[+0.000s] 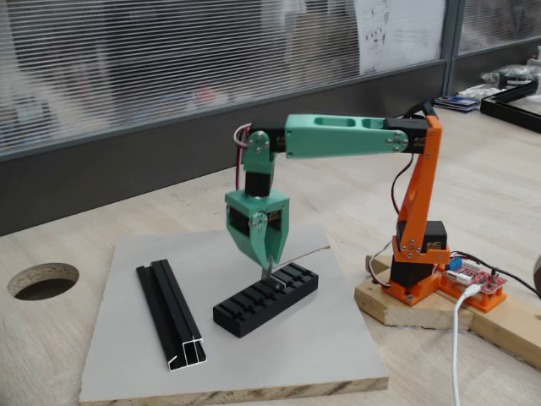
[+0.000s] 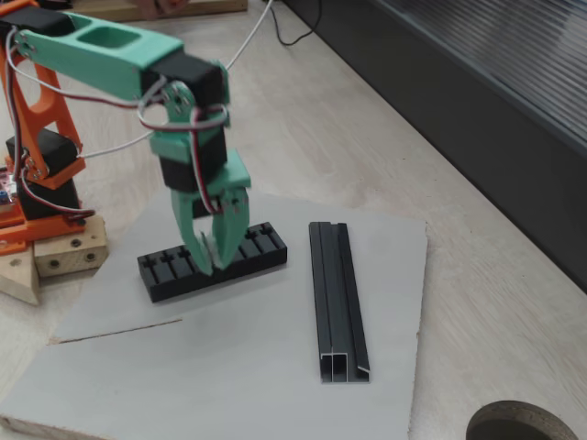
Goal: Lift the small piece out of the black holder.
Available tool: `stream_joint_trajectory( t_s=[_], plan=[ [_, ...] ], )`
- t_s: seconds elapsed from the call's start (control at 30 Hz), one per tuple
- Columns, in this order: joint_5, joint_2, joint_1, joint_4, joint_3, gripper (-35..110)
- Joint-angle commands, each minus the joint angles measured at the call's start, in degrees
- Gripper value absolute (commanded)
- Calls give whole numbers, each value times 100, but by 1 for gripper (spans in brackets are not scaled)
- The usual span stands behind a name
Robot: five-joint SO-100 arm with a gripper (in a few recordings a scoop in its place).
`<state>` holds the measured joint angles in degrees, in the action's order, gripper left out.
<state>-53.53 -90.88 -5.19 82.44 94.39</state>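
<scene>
A grey board lies on the wooden table and carries everything. The black rail with silver-edged ends lies near the board's left edge in one fixed view, well apart from the holder; a thin crack in the board runs from behind the gripper to the board's right edge. A round hole is cut in the table beyond the board's left edge. The holder, a black block with parallel slots across its top, sits near the board's middle. The green gripper points straight down onto its top, jaws nearly together, pinching a small greyish bit that seems to be the piece; it is too small to tell its shape.
</scene>
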Motion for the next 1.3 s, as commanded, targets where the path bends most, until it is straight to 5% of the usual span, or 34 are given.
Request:
stream_joint_trajectory(
  t_s=[0.0,1.27],
  plan=[
    [26,-396,-79,44,-44,2],
    [35,-3041,-70,26,-53,2]
  ],
)
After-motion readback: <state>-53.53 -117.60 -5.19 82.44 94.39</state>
